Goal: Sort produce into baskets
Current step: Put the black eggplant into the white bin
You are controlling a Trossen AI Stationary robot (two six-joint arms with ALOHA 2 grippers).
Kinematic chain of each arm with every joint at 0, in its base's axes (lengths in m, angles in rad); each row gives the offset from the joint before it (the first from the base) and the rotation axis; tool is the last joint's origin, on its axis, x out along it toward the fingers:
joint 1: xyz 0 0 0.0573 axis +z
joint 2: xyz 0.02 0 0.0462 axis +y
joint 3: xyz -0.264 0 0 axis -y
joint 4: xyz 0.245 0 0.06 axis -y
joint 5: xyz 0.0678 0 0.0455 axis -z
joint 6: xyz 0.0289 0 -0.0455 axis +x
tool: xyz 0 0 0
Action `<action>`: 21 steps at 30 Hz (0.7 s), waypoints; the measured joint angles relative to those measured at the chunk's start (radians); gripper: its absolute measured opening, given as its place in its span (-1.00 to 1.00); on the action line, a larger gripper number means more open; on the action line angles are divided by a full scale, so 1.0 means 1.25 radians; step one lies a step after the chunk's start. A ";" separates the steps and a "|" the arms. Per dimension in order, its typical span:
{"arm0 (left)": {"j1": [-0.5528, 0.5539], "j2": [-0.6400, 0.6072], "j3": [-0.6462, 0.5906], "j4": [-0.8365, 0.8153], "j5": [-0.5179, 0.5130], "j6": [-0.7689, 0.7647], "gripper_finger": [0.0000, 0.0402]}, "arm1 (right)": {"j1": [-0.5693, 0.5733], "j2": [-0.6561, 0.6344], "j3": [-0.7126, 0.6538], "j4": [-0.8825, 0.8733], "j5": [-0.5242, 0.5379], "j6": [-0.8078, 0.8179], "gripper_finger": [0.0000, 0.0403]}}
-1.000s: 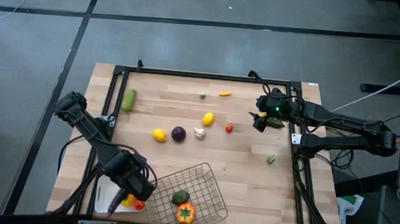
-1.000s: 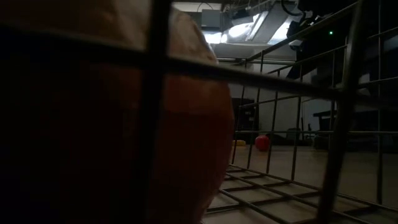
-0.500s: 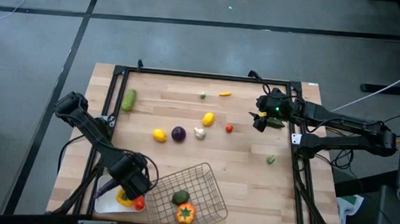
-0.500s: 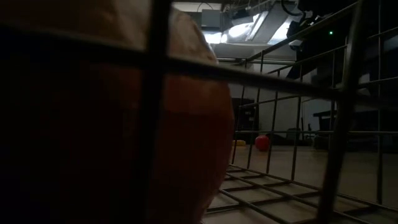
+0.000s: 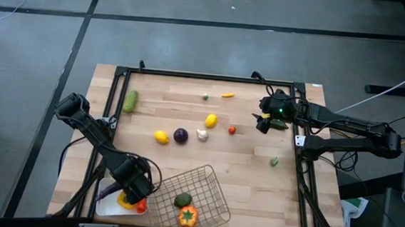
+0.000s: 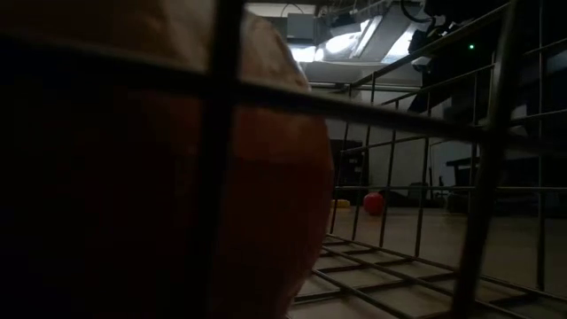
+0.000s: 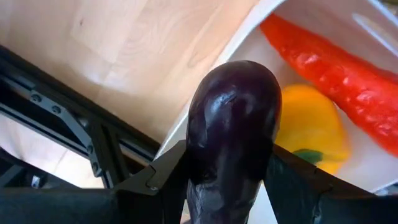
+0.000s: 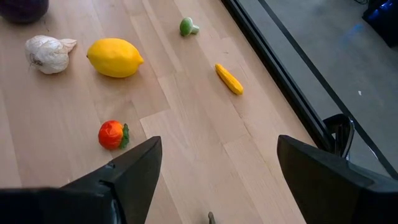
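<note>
the left gripper (image 7: 227, 186) hangs over the edge of the white tray (image 5: 105, 204), which sits just beside the wire basket (image 5: 204, 189) at the near edge of the desk (image 5: 242, 159). its fingers (image 7: 155, 180) are clamped on a dark purple eggplant (image 7: 231, 143), whose rounded end pokes out past them above the tray's rim. inside the tray, just beside the basket, lie a yellow pepper (image 7: 311, 127) and a long red pepper (image 7: 336, 74), touching each other.

in the wire basket rest an orange pepper (image 5: 187, 215) and a dark green piece (image 5: 182, 200), side by side.

out on the desk, well beyond the basket, a yellow lemon (image 5: 161, 136), a purple onion (image 5: 180, 135) and a garlic bulb (image 5: 202, 135) sit in a loose row. farther from the basket are a second lemon (image 5: 210, 120), a small red piece (image 5: 231, 130), a small green piece (image 5: 205, 96) and a small yellow-orange pepper (image 5: 227, 95). a green cucumber (image 5: 130, 100) lies far from the basket toward the desk's far left corner, and another small green piece (image 5: 274, 161) lies off to the basket's right.

the right gripper (image 5: 263, 120) waits far from the basket near the desk's far right corner, fingers (image 8: 134, 171) spread apart with nothing between them.
</note>
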 joint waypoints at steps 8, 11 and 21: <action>0.000 0.000 0.000 -0.001 0.002 -0.019 -0.11 | 0.000 0.000 0.000 0.000 0.000 0.000 0.56; 0.000 0.000 0.000 -0.001 -0.007 -0.022 -0.11 | 0.000 0.000 0.000 0.000 0.000 0.000 0.56; 0.000 0.000 0.000 0.011 0.050 -0.016 0.08 | 0.000 0.000 0.000 0.000 0.000 0.000 0.56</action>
